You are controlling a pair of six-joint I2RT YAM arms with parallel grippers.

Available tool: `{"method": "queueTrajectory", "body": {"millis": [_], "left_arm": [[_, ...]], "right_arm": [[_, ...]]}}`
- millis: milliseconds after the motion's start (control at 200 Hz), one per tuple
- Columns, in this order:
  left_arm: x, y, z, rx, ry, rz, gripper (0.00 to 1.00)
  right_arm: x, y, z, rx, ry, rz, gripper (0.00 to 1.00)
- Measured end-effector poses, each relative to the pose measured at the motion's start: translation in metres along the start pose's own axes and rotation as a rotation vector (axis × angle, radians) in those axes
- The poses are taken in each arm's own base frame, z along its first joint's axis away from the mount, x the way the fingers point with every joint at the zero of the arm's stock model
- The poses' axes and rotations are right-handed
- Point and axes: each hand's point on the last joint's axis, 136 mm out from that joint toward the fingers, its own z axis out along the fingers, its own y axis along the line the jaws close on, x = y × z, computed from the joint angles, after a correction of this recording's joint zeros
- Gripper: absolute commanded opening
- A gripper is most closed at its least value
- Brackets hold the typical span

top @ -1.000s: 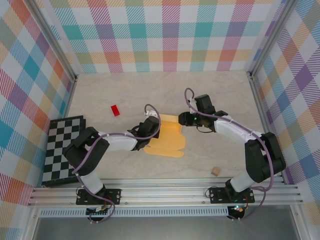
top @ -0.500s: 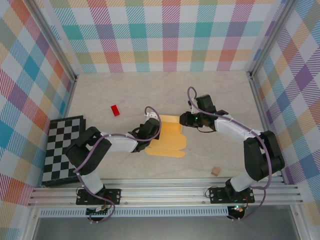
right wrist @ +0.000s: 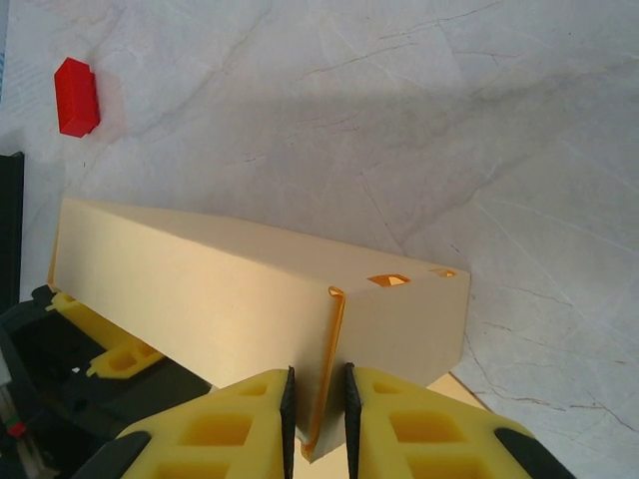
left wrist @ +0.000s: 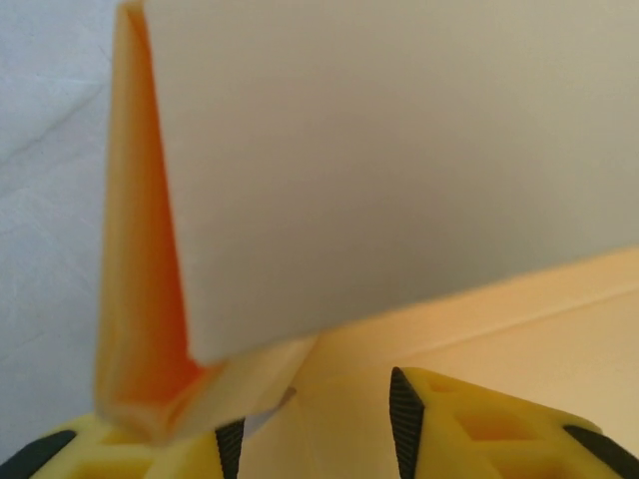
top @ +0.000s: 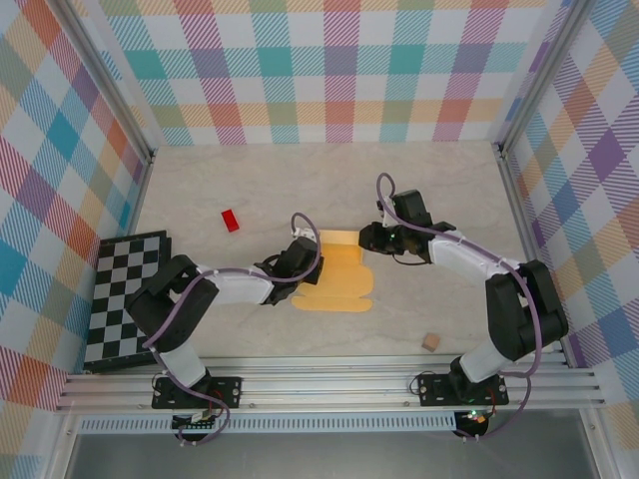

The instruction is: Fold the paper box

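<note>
The paper box [top: 337, 284] is yellow-orange card lying mid-table, its far part folded up into a raised wall [right wrist: 220, 289]. My right gripper [top: 367, 239] comes in from the right. In the right wrist view the right gripper [right wrist: 318, 424] is shut on the wall's near corner, where an orange edge runs between the pads. My left gripper [top: 303, 261] is at the box's left end. In the left wrist view the left gripper [left wrist: 315, 409] stands open, the pale wall [left wrist: 399, 150] close in front of it. A folded flap [left wrist: 150, 299] rests over its left finger.
A small red block [top: 231, 220] lies to the back left, also seen from the right wrist [right wrist: 77, 97]. A tan cube [top: 430, 342] sits at the front right. A checkerboard [top: 125, 299] lies along the left side. Metal rails edge the table.
My left gripper has opened and let go of the box's left end. My right gripper has closed tighter on the right corner. The box's flat base has settled slightly.
</note>
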Motion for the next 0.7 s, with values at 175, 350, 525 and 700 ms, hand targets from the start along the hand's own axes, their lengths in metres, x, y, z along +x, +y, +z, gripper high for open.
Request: {"method": "queueTrajectory", "body": {"millis": [175,350,525,700], "left_arm": [[-0.025,-0.005,-0.037,0.089,-0.031,-0.042,0.56],[-0.066,-0.002,-0.087,0.193,-0.087,-0.139,0.50],[-0.102,0.029,-0.088,0.223,-0.059,-0.342,0.42],[-0.080,0.029,-0.053,0.253,0.073,-0.447,0.43]], "right_arm": [[-0.001,-0.001,-0.001,0.014,-0.009,-0.002,0.22],[-0.001,-0.002,-0.002,0.022,-0.011,-0.008,0.22],[-0.001,-0.002,-0.002,0.025,-0.012,-0.020,0.22],[-0.001,-0.002,-0.002,0.026,-0.012,-0.031,0.22]]}}
